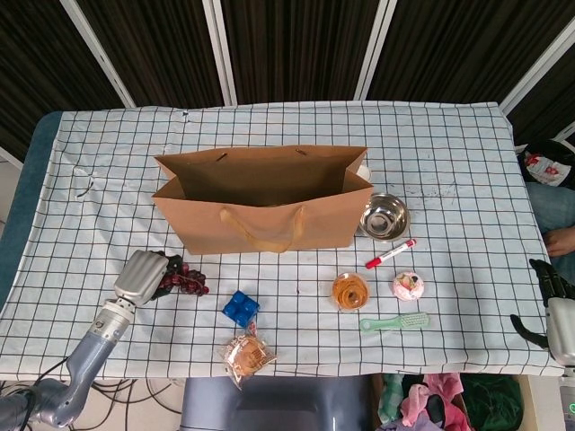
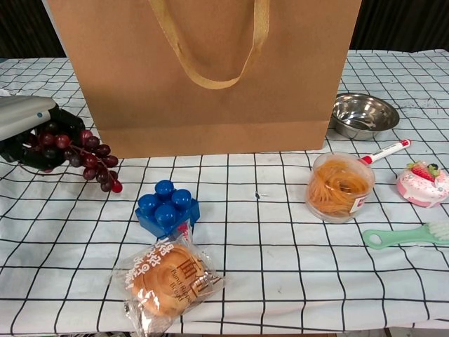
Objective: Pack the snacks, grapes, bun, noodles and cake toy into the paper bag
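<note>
The left robot hand [image 1: 142, 277] is gripping the grapes [image 2: 78, 150] and holding them just off the tabletop [image 1: 449, 171], left of and in front of the paper bag [image 1: 262, 200]. I'd say the grapes are the item being packed; next they need carrying up over the bag's open top. The bun [image 2: 168, 277] is lying nearer me than the bag. The right robot hand [image 1: 550, 310] is waiting far right, fingers loosely apart, empty

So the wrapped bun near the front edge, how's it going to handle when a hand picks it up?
The bun sits in a clear glossy wrapper, so it may be slippery. It looks soft and probably light, so a firm squeeze could squash it. Lying flat, it seems unlikely to roll.
</note>
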